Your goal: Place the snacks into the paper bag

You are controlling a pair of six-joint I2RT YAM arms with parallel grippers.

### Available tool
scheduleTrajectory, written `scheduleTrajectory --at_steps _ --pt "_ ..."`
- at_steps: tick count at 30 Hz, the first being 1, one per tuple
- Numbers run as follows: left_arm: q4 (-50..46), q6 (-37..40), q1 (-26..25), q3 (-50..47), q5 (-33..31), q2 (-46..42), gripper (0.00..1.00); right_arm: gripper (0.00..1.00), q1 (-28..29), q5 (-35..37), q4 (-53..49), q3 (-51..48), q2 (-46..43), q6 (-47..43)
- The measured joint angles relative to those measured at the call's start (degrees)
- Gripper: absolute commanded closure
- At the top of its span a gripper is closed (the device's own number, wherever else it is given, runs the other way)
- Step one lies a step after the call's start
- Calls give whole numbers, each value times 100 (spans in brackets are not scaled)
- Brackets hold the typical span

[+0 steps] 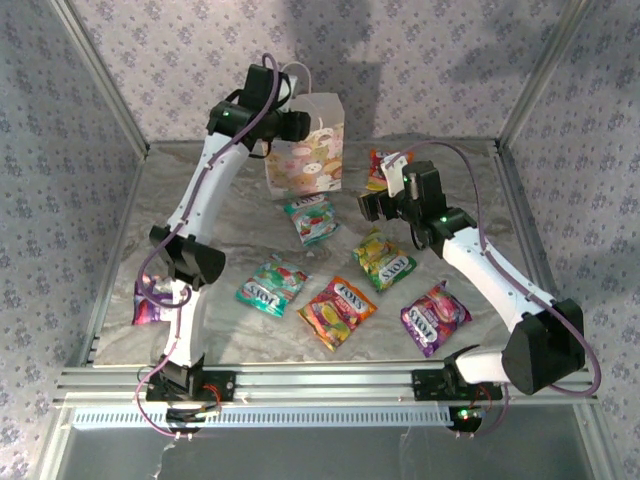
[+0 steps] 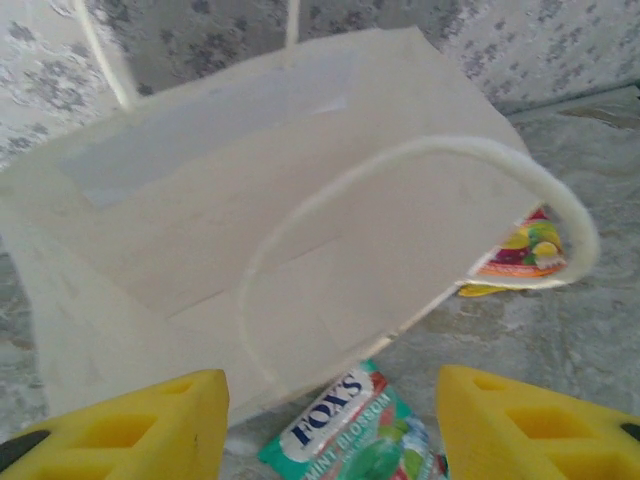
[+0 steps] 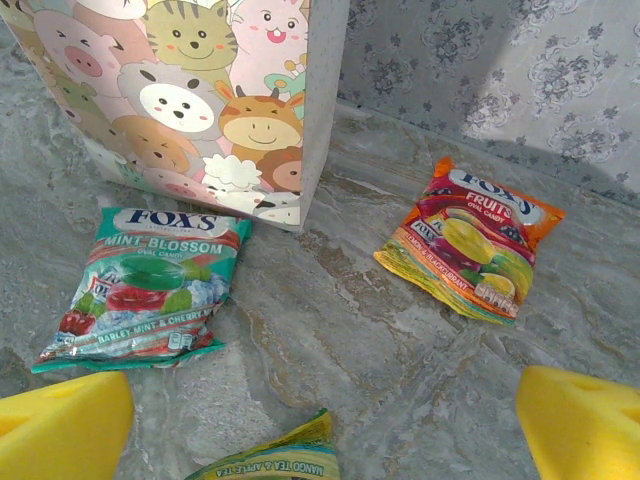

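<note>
From above, the paper bag (image 1: 312, 150) is seen upright at the far side of the table (image 1: 240, 215), with the left gripper (image 1: 288, 122) at its mouth. Six snacks (image 1: 337, 312) lie spread before it, and a purple packet (image 1: 150, 300) lies by the left arm. At the left wrist, the yellow fingers (image 2: 130, 425) are shown parted and empty before the bag's opening, a teal packet (image 2: 350, 430) below. At the right wrist, the right gripper (image 3: 320, 430) is pictured spread wide, holding nothing, above a yellow-green packet (image 3: 270, 462). An orange packet (image 3: 470, 240) lies near the bag.
</note>
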Motion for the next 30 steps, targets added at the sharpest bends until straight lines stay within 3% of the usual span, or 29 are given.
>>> scheduleTrajectory --at_steps 6,10,11,15,24,30 --pt "321 125 66 101 -177 334 44 0 0 107 -76 0 0 -83" --pt "496 155 63 101 -168 531 55 0 -2 151 -81 0 0 -153" --pt "514 177 61 103 -170 560 60 0 -2 153 -81 0 -2 -164" --pt "597 190 61 107 -205 608 100 0 -2 153 -83 0 0 -175" --pt "662 345 70 133 -739 605 100 0 -17 116 -103 2 0 -120" --pt "549 533 153 133 -1034 590 100 0 -142 129 -133 22 -59 678"
